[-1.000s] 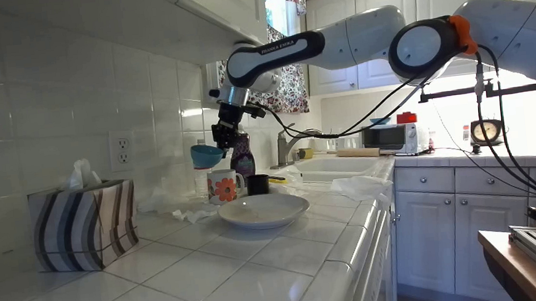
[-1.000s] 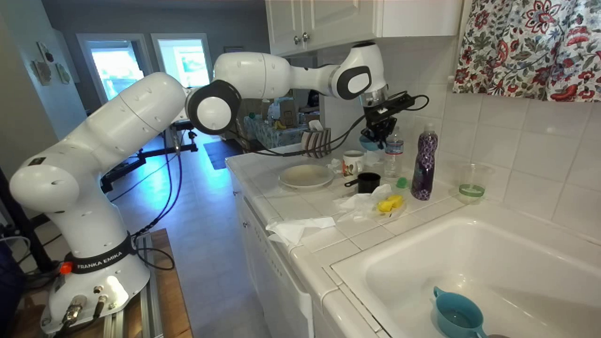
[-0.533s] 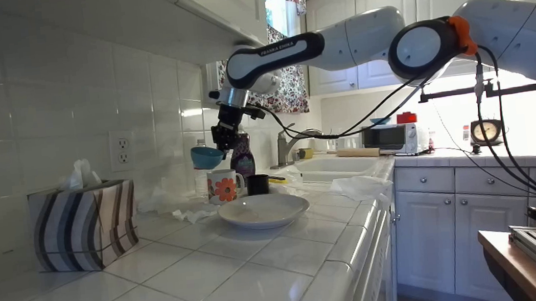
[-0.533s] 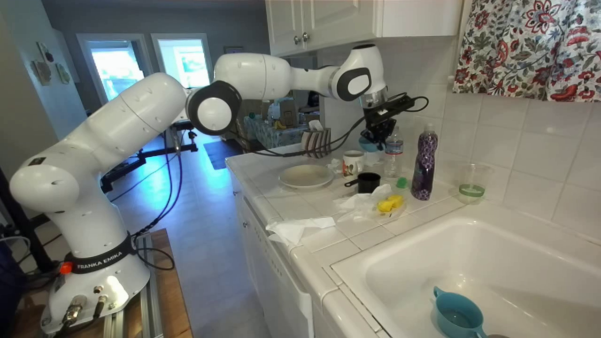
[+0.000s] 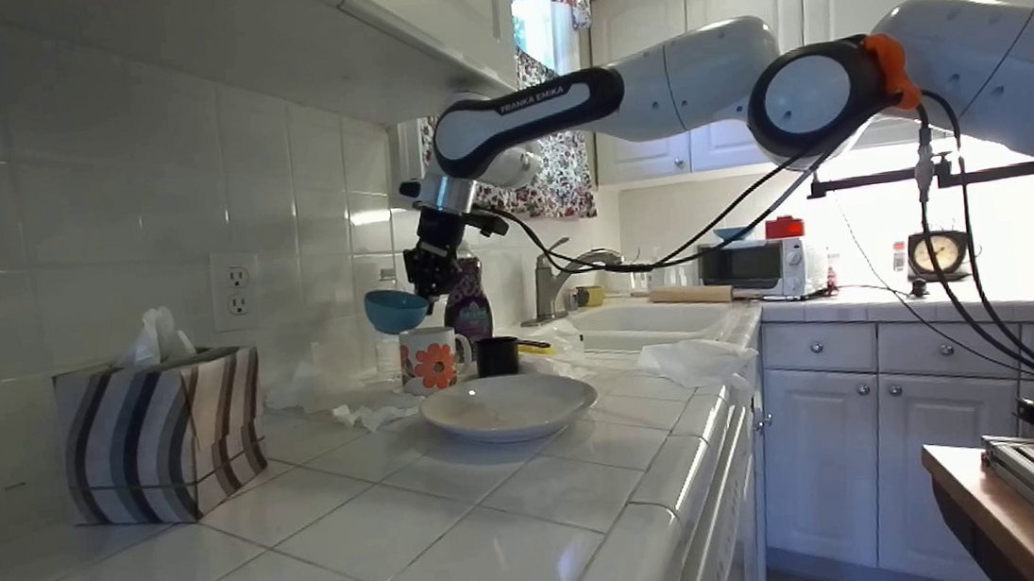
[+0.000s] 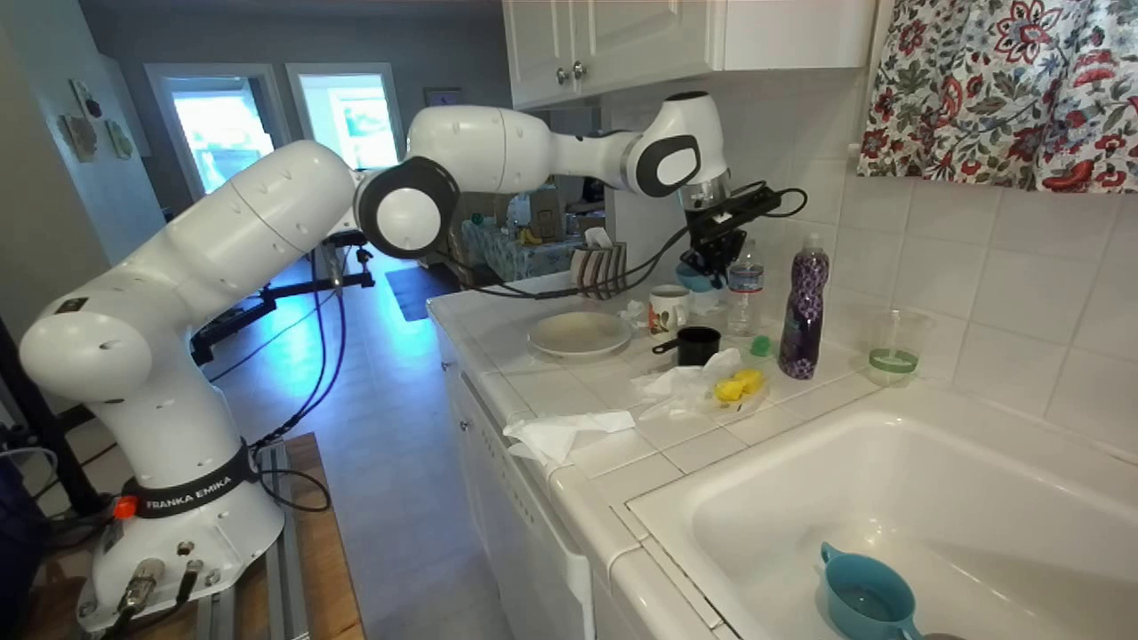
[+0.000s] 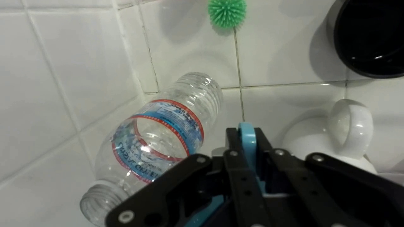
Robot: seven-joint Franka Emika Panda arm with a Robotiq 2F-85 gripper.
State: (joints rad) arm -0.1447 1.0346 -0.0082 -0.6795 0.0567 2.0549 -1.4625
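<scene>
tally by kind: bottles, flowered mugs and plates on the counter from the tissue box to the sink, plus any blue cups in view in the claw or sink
Bottles: 2 (clear bottle, purple bottle)
Flowered mug: 1
Plate: 1
Blue cups: 2 (held cup in the claw, sink cup)
Total: 6

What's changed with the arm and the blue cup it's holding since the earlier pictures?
The pincer and the blue cup it grips by the handle have sunk slightly and edged toward the striped tissue box. Nothing was newly grasped or let go. The flowered mug, plate and water bottle stayed put.
</scene>
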